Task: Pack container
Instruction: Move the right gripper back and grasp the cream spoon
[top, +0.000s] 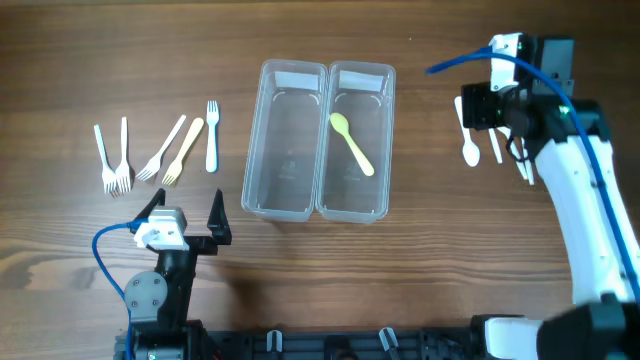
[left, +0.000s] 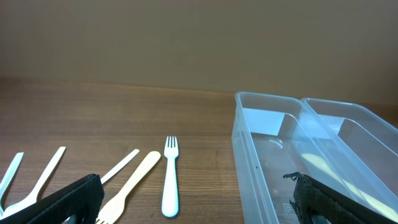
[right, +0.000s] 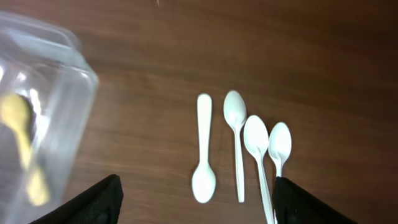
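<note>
Two clear plastic containers stand side by side mid-table, the left one (top: 268, 140) empty. The right one (top: 385, 140) holds a yellow spoon (top: 352, 143), which also shows in the right wrist view (right: 22, 140). Several forks lie at the left, among them a white fork (top: 212, 135) (left: 170, 177) and a beige fork (top: 183, 150) (left: 127, 186). Several white spoons (top: 472, 148) (right: 204, 152) lie at the right. My left gripper (top: 185, 215) (left: 196, 208) is open and empty, near the table's front, just short of the forks. My right gripper (top: 483, 108) (right: 199, 205) is open and empty, above the white spoons.
The left container's near wall (left: 249, 162) stands just to the right of my left gripper's right finger. The right container's corner (right: 68, 87) shows at the left of the right wrist view. A blue cable (top: 460, 60) runs along the right arm.
</note>
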